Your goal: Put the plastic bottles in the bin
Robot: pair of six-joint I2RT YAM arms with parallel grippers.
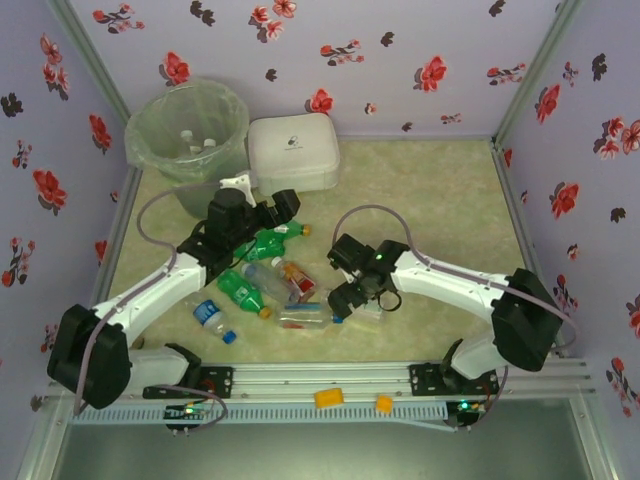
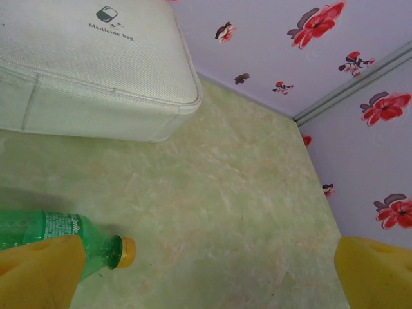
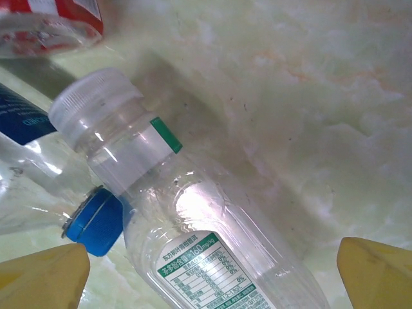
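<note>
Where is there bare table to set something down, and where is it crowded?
Bare: the table right of the white box, back to the walls, ahead of the right arm. Crowded: centre-left, where the plastic bottles cluster between it and the left arm.

The top camera looked down from behind my bases over the whole table (image 1: 430, 200). My left wrist's sat high, facing two o'clock, sharing the box (image 2: 96, 64) with it; my right's hovered close over bottles (image 3: 193, 225).

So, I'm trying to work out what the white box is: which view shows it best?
The left wrist view: the white box is close, and its lid reads "Medicine box". The top external view shows it whole beside the bin, its logo a dark smudge.
</note>
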